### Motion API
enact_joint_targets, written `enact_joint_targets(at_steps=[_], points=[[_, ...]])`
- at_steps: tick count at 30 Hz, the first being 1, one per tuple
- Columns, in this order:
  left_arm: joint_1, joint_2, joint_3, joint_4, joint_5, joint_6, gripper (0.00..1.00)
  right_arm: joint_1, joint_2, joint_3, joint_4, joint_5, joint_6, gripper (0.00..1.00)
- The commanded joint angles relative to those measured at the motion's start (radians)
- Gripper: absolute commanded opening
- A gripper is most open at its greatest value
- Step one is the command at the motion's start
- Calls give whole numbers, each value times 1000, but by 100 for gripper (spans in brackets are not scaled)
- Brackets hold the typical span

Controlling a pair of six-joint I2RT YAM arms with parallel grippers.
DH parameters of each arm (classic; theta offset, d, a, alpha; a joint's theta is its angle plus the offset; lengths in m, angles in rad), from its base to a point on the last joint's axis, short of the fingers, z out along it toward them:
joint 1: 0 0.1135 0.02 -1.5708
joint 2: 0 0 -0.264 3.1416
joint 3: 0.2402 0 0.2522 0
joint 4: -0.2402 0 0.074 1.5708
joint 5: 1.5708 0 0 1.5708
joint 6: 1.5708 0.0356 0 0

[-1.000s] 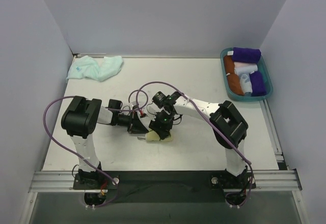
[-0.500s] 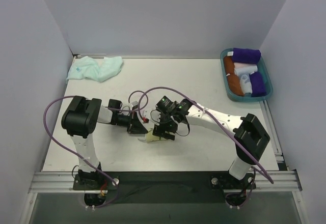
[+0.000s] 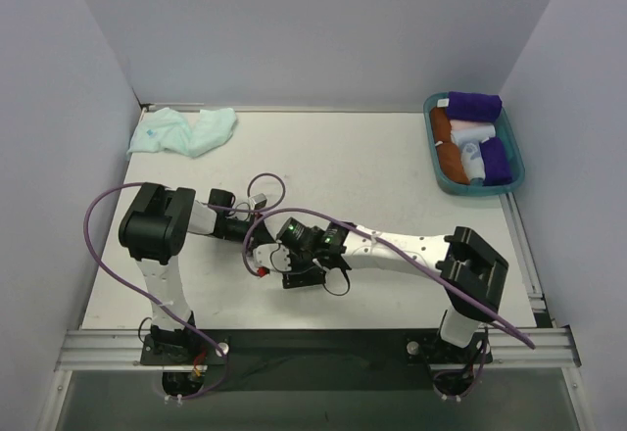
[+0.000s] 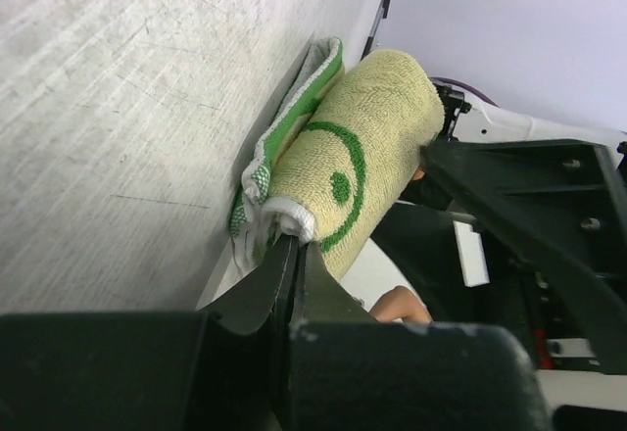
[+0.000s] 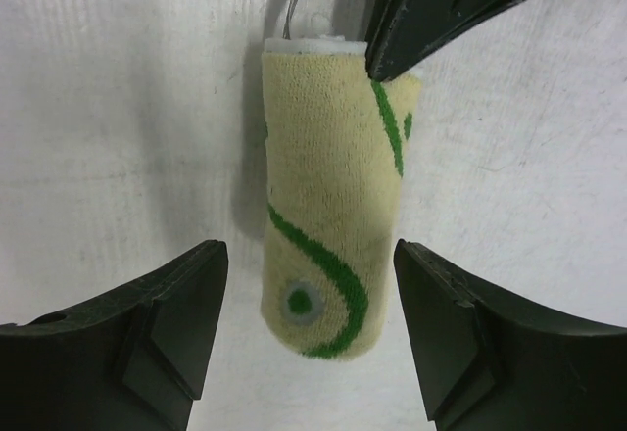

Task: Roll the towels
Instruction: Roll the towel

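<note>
Yellow towel: the pale yellow terry towel (image 5: 331, 225) with green squiggles lies on the scuffed white tabletop (image 5: 118, 108) as a tight cylinder. It sits near the front edge, between the two arms. In the overhead view the grippers hide it.

Left gripper: the left gripper (image 4: 294, 243) has its jaws pressed together. Its tips are at the roll's white-hemmed end, where they appear to nip the innermost layer. This probably pins the core so the wraps cannot spring loose.

Right gripper: the right gripper (image 5: 309, 255) is spread wide and grasps nothing. One black finger stands on either side of the roll, and bare table shows in both gaps. Straddling the roll's middle like this suits closing across its body.

Outer flap: the left wrist view shows the green-edged tail of the cloth (image 4: 315, 83) lying flat under the cylinder. The roll's own weight on it helps keep the roll from unwinding.

Mint towel: the plain mint-aqua cloth (image 3: 183, 130) lies crumpled and unrolled in the far left corner, well apart from both grippers.

Tray: the teal plastic tray (image 3: 490, 189) at the far right holds finished rolls, among them a purple roll (image 3: 474, 106). It is likely where the yellow one goes.

Progress: about halfway by my reading, with one towel rolled and one untouched.

Risk: if the left jaws part before the right fingers clamp, the outer wrap may slacken.
</note>
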Motion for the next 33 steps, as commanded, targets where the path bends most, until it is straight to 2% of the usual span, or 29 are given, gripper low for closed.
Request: enact_joint_targets(at_steps=[1, 8, 11, 12, 13, 14, 15, 16, 18, 19, 20, 28, 33], points=[[6, 30, 22, -23, -18, 27, 0, 9, 63, -44, 68, 107, -78, 69], [7, 45, 28, -23, -8, 27, 0, 9, 126, -149, 179, 121, -135, 61], [7, 48, 31, -23, -4, 27, 0, -8, 149, -158, 189, 78, -114, 45], [9, 47, 37, -23, -1, 33, 0, -17, 152, -155, 186, 60, -98, 32], [12, 39, 41, -38, -1, 40, 0, -29, 158, -141, 168, 1, -75, 28], [13, 33, 42, -51, -4, 51, 7, -63, 161, -127, 148, -30, -55, 23], [29, 24, 47, -61, -5, 71, 15, -86, 166, -112, 121, -64, -38, 15], [41, 2, 45, -71, -10, 76, 35, -107, 174, -77, 64, -142, -9, 12], [91, -21, 44, -71, -19, 99, 48, -170, 178, -55, 22, -208, 9, 3], [111, -44, 47, -109, -25, 108, 51, -182, 181, -46, -16, -233, 15, 1], [130, -54, 48, -114, -27, 117, 54, -207, 184, -29, -34, -279, 26, 0], [323, -154, 93, -270, -12, 249, 58, -285, 265, 89, -194, -463, 101, 0], [358, -225, 131, -408, 18, 413, 59, -357, 331, 172, -242, -581, 187, 0]])
